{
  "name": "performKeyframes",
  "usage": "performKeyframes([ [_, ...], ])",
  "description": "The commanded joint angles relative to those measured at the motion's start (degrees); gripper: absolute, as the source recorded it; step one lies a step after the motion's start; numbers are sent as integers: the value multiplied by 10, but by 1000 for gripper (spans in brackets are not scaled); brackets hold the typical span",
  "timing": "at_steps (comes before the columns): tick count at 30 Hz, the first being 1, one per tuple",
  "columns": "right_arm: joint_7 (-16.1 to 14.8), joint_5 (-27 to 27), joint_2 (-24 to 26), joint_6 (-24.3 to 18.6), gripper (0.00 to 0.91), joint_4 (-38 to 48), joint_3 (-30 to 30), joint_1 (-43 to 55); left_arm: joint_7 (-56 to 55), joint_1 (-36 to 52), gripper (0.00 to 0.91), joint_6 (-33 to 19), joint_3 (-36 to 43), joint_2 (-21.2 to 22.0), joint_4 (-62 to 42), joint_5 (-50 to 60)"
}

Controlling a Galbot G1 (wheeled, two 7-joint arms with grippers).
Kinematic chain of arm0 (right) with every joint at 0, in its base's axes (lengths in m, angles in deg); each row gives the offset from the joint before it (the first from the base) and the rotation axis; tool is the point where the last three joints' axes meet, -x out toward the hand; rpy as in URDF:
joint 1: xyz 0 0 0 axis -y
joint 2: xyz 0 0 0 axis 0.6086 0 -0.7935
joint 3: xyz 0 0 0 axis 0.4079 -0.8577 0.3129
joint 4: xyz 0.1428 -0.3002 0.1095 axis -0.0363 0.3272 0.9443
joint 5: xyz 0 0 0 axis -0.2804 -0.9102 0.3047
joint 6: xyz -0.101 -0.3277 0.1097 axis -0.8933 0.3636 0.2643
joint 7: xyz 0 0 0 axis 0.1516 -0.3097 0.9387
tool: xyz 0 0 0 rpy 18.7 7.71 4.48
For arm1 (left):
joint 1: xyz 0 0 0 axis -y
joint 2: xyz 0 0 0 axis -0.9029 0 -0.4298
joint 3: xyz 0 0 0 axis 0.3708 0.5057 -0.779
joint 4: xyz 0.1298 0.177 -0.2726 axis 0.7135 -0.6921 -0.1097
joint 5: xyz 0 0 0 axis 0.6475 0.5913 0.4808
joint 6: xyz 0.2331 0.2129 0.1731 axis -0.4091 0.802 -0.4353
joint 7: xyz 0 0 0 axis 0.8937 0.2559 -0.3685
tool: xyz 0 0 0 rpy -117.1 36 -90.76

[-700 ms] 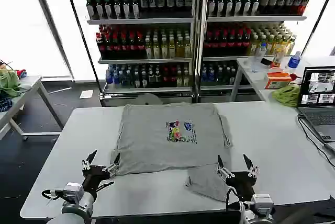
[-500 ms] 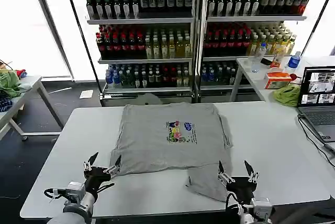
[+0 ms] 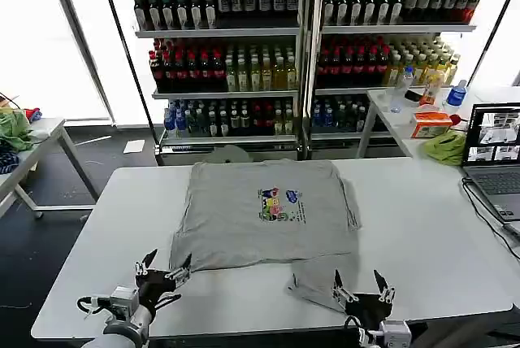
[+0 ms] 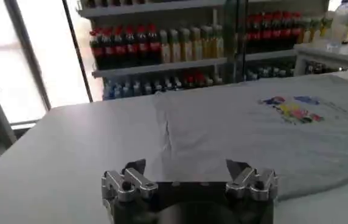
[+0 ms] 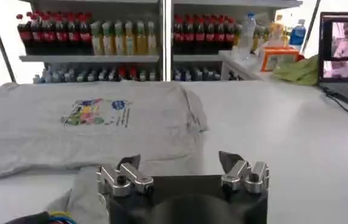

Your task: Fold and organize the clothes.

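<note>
One grey shirt lies spread flat on the middle of my tabletop, chest print up, collar toward the right side. A smaller grey piece sits bunched against its near right corner; I cannot tell whether it is a second garment or a sleeve folded loose.

My left gripper hangs just off the near left corner of the hem, jaws apart and empty. My right gripper sits at the near edge beside that bunched piece, jaws apart too, nothing held.

I judge no fold is started yet. My worry is the hem: it lies flat to the surface, so a shallow pinch could take only the top layer, or slide the whole shirt and wrinkle it. On the right, the bunched piece could get snagged along with the corner.

At the far right, a laptop and its cable lie on the tabletop, and a wide sweep could catch them. Both arms are cut off near the bottom edge of the head view.
</note>
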Motion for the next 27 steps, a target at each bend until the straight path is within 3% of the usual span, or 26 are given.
performKeyframes([
  [1,5,1,0,2,907,3,-6,-3,1,1,907,2,4,3,-11,-1],
  [27,21,-5,-6,3,907,25,-19,-8,-2,7,907,-3,7,10,-45,-1],
])
